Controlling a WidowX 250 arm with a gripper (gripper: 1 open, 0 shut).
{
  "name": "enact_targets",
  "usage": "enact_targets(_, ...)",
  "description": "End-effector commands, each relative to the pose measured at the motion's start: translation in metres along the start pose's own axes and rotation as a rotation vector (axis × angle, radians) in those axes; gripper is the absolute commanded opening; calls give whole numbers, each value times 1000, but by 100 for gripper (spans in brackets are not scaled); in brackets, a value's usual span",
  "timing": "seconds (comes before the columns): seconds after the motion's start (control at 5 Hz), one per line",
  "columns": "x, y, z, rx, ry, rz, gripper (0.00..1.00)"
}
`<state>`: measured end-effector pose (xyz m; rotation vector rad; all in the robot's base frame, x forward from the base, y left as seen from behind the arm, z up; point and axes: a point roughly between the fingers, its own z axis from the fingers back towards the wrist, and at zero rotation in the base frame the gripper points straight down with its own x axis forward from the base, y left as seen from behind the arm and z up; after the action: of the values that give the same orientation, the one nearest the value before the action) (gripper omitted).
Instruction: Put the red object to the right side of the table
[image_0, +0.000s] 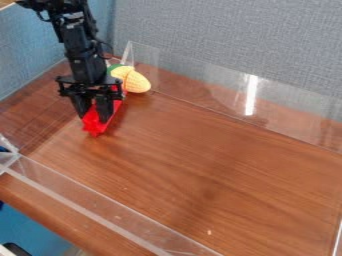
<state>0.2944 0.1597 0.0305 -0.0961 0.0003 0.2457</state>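
Camera view, from the near edge looking across the table (227, 150). Shows the gripper (96, 108) pointed straight down near the far left corner, jaws drawn in tight against the sides of the red object (95, 122). Looks like a firm clamp rather than a loose straddle: black fingers (112, 103) pressed close on either flank, red plastic showing between and below them. Reads as the grasp step, just completed, with the bar resting on the wood, not yet lifted.

Leaves the red object at the left end of the table, well away from the right side where the task wants it. Suggests the whole carry is yet to come.

Explains the vertical approach: a low, narrow bar lying flat offers only its long sides, so pinching across the short width from above gives the surest hold. Puts the grip near the bar's lower end, it seems, which could let the free end swing once raised.

Sits just beside the yellow-green corn toy (130, 79) toward the far edge, close but apart from the fingers. Calls for a clean lift clear of the toy and the low clear acrylic wall (249, 92) before crossing rightward over open wood.
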Motion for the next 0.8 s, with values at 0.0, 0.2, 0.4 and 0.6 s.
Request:
enact_targets(0.0, -7, 17, 22, 0, -44, -38, 0)
enact_targets(0.2, -16, 28, 35, -10, -60, -76, 0)
enact_targets(0.4, -18, 24, 50, -20, -83, -123, 0)
enact_targets(0.6, -22, 13, 83, -27, -145, -170, 0)
